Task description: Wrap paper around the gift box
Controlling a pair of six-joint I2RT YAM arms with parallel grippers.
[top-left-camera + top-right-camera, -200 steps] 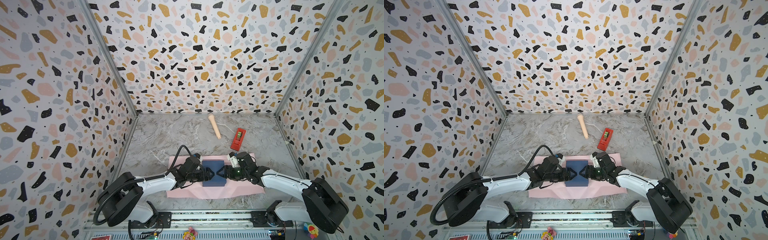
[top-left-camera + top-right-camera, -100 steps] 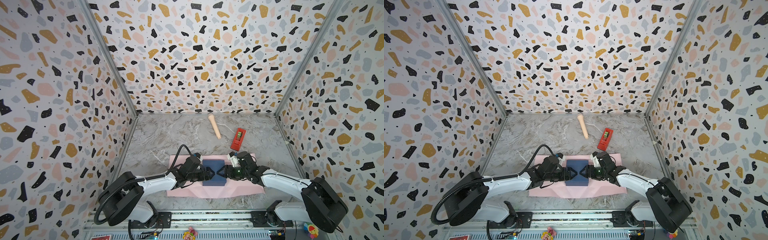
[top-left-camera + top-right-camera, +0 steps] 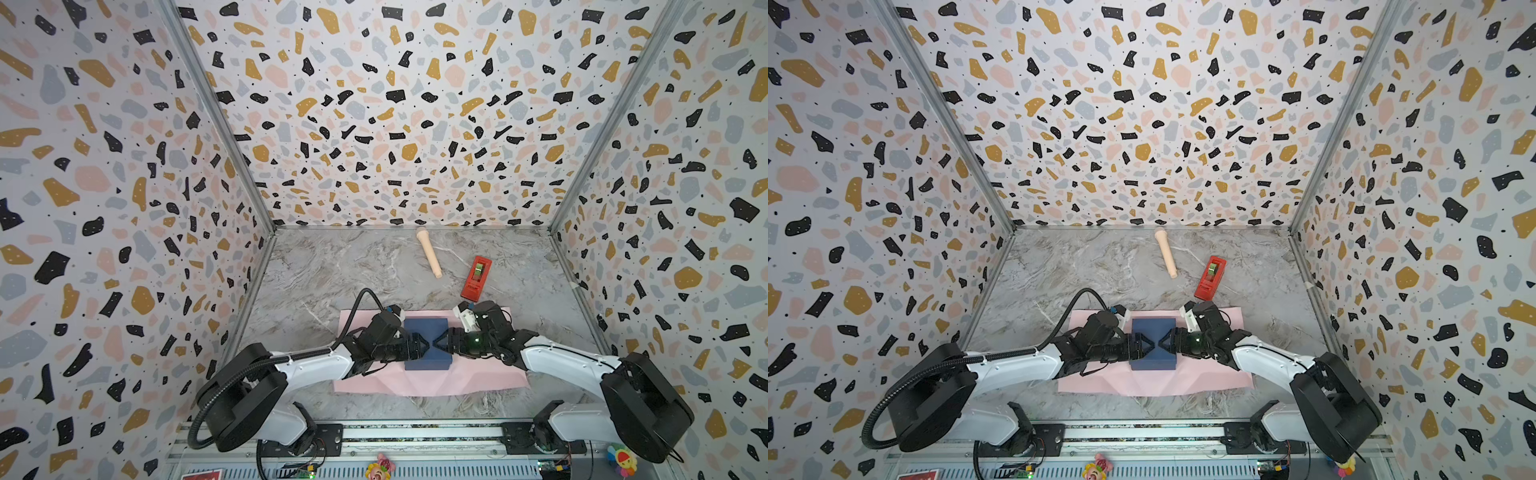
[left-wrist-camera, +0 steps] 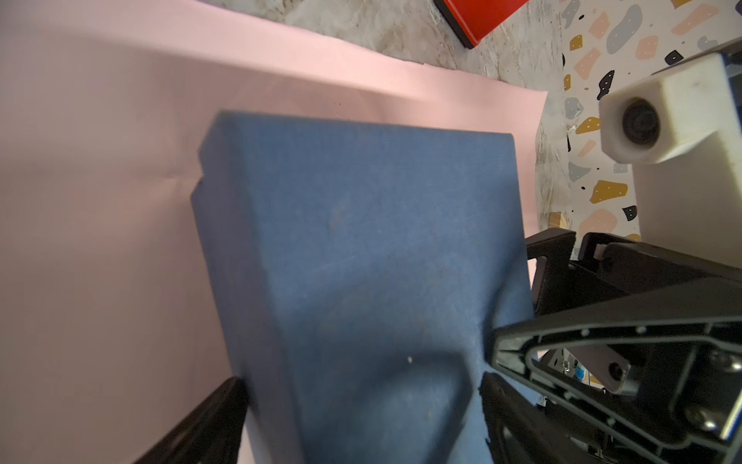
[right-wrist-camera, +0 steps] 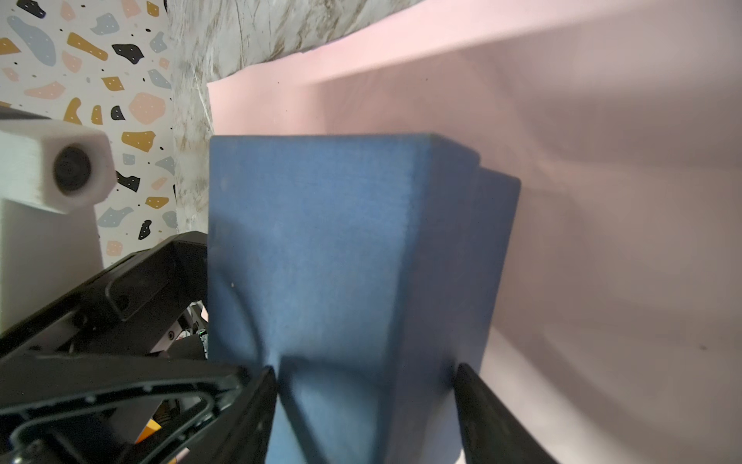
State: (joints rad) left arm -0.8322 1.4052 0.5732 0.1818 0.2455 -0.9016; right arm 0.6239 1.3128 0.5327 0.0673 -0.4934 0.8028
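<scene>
- Dragging is the main risk: the thin, pale pink rectangular sheet of paper (image 3: 415, 384), ridged along its near edge, could skid or crease on the grey marbled tabletop (image 3: 332, 270) if either tool shifts the box sideways.
- Colliding is the other: the black left tool (image 3: 422, 347) and the black right tool (image 3: 438, 343) point at each other above the box, tips nearly meeting.
- The dark navy, matte, squarish gift box (image 3: 427, 326) lies on the paper, about midway along it and nearer its far edge.
- Both wrist views show it between each tool's parted fingers; whether they clamp it or merely straddle it I cannot tell.
</scene>
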